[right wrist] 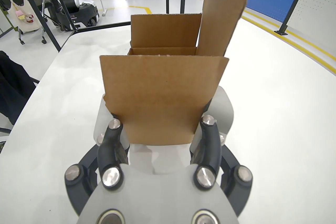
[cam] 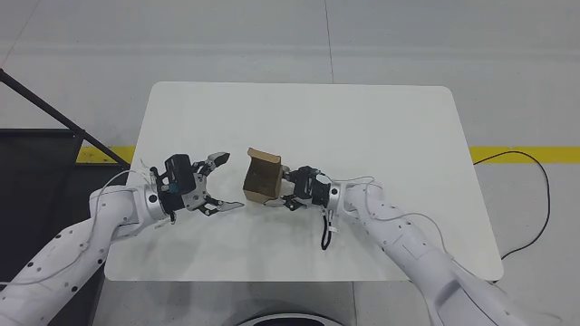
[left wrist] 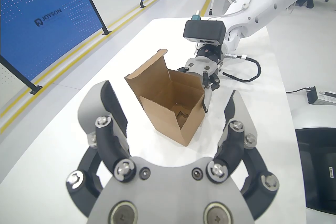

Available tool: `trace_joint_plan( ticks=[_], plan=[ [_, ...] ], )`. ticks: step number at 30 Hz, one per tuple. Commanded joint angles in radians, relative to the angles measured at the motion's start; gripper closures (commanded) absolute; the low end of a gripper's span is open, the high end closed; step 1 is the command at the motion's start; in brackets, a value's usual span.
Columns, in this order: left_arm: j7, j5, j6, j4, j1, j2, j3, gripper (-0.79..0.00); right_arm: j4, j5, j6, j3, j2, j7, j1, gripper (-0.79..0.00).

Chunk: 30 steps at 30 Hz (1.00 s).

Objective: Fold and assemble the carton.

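On table (cam: 390,136), carton (cam: 260,176) in right gripper (cam: 281,189)

My left fingers (cam: 217,158) stand spread, a strip of bare bench (cam: 381,127) between them and the carton (cam: 261,177) at frame centre. My right fingers (right wrist: 210,130) clasp its right side, blocking that. The bench's upper half and right end lie open.
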Motion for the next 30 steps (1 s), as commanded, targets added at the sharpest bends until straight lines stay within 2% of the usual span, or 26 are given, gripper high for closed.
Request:
trace_joint_plan(
  ticks=[1, 17, 30],
  plan=[
    [-0.002, 0.002, -0.002, 0.000, 0.002, -0.003, -0.004, -0.785, 0.006, -0.003, -0.001, -0.001, -0.003, -0.007, 0.002, -0.385],
    [-0.013, 0.016, -0.011, -0.010, 0.029, -0.018, -0.041, -0.785, 0.037, -0.042, -0.010, 0.005, -0.010, -0.058, 0.010, -0.292],
    [-0.015, 0.029, -0.024, -0.014, 0.040, -0.033, -0.062, -0.785, 0.006, -0.204, -0.045, 0.021, 0.052, -0.189, 0.006, -0.225]
  ],
)
